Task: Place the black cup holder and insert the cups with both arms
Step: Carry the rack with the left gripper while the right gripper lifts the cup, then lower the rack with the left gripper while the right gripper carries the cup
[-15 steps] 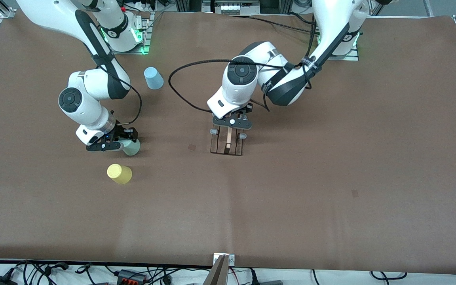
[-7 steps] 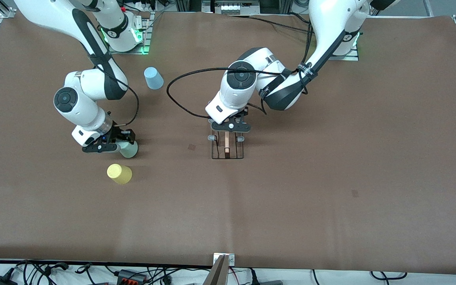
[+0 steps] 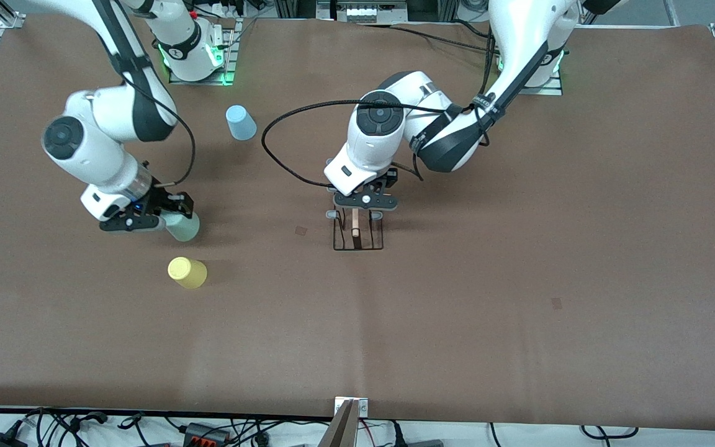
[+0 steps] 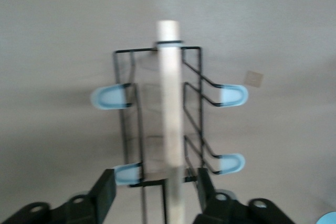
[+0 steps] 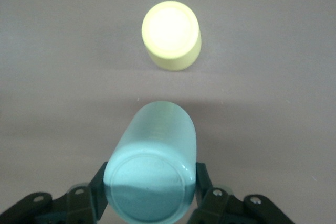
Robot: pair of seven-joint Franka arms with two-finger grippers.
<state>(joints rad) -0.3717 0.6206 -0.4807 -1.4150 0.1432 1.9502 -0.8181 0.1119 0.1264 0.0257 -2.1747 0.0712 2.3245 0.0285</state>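
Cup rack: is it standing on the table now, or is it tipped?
Standing. The cup rack sits flat on the table, wooden handle level between the left end effector's spread fingers.

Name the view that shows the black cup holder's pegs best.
The left wrist view: black cup holder fills it, four pale pegs plain. In the front view the left hand covers part. The right wrist view lacks it.

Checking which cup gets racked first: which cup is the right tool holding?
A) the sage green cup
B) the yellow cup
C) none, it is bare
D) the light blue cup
A: the right tool is clamped on the sage green cup, which it carries above the table, while the yellow cup and the light blue cup stand on the table apart from it.
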